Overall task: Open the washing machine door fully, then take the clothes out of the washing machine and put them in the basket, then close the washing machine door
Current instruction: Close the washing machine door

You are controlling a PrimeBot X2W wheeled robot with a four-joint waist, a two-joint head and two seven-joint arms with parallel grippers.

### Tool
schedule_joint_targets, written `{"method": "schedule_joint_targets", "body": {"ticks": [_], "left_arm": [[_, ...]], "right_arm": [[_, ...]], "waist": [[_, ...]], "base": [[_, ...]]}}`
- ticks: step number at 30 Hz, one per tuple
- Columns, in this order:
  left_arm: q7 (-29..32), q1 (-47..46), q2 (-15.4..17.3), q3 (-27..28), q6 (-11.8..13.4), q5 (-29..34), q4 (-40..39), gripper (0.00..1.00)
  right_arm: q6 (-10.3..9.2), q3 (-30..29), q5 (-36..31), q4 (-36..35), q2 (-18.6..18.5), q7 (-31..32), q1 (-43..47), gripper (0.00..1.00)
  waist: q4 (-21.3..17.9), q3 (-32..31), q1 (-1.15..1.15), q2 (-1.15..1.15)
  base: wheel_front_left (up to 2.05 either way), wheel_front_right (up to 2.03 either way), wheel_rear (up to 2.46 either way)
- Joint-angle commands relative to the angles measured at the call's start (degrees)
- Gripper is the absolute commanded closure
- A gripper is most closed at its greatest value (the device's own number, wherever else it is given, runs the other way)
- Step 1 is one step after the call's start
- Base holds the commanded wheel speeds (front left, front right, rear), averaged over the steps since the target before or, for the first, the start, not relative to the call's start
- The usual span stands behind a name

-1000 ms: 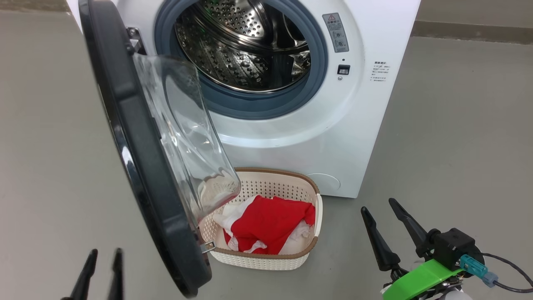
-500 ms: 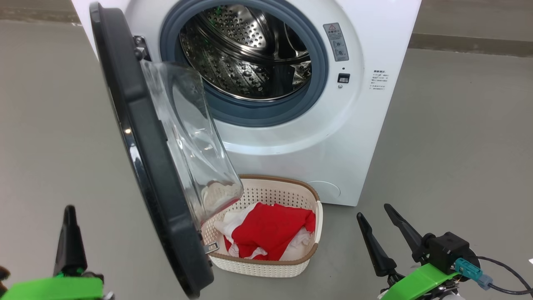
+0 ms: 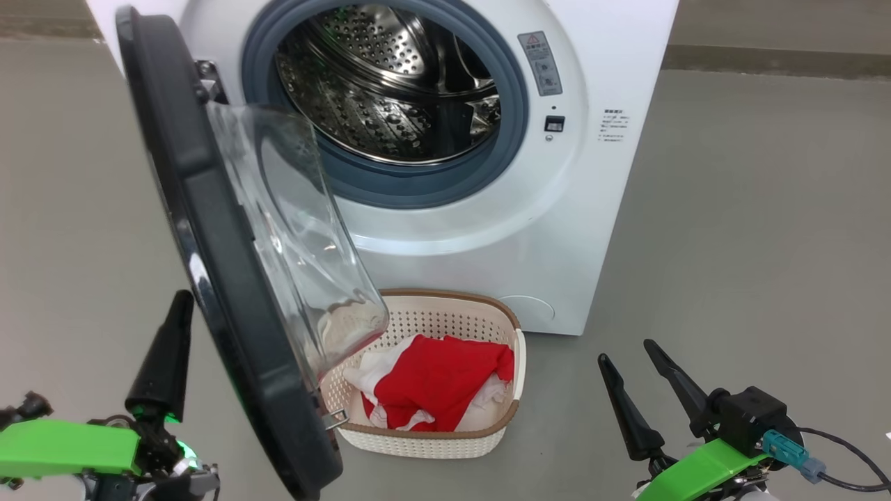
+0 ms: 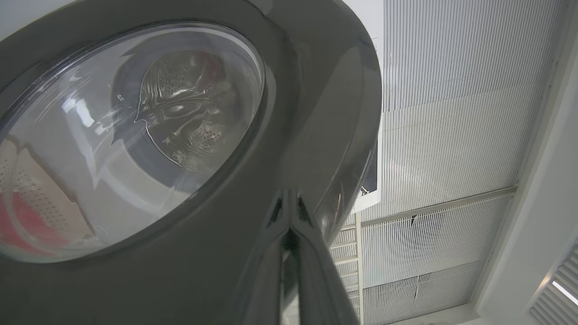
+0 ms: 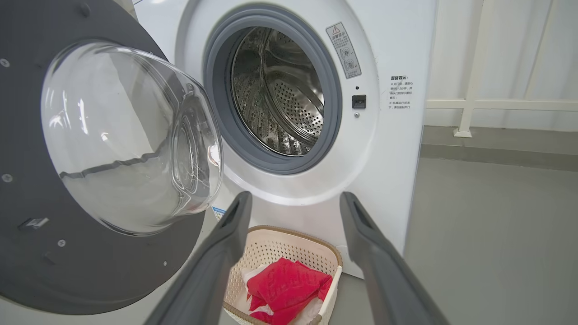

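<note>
The left end effector (image 3: 182, 300), dark fingers pressed together, stands just beside the outer face of the round, glossy black-rimmed washing machine door (image 3: 209, 229), which hangs open. The left wrist view puts its tips right at that rim, contact unclear. The right wrist view shows the door's grey inner face and bulging glass. The right end effector (image 3: 626, 351), fingers spread and empty, hovers right of the cream perforated plastic basket (image 3: 418, 442) holding the red-and-white clothes (image 3: 438, 379). A second ago the left fingers were parted and lower.
</note>
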Motion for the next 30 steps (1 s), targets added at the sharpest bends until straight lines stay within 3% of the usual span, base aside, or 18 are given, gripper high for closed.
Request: {"method": "schedule_joint_targets", "body": {"ticks": [1, 6, 17, 30], "left_arm": [[0.5, -0.8, 0.7, 1.4, 0.3, -0.9, -1.8, 1.00], [1.0, -1.1, 0.7, 0.4, 0.7, -1.0, -2.0, 1.00], [0.3, -4.7, 0.7, -1.7, -1.5, -4.1, -0.5, 1.00], [-4.9, -13.8, 0.7, -3.4, -3.3, -8.2, 5.0, 1.00]], "right_arm": [[0.02, 1.0, 0.7, -1.4, -0.4, -0.4, -1.6, 0.00], [0.02, 0.8, 0.7, -1.7, -0.4, -0.4, -2.4, 0.00], [0.02, -0.1, 0.4, -2.3, -0.3, -0.4, -3.7, 0.00], [0.02, -0.7, 0.7, -3.0, 0.0, -0.4, -5.3, 0.00]], "waist": [[-0.7, 0.5, 0.00, 0.00], [-2.6, 1.7, 0.00, 0.00], [-9.4, 4.5, 0.00, 0.00], [-15.7, 8.4, 0.00, 0.00]], "base": [[0.00, 0.00, 0.00], [0.00, 0.00, 0.00], [0.00, 0.00, 0.00], [0.00, 0.00, 0.00]]}}
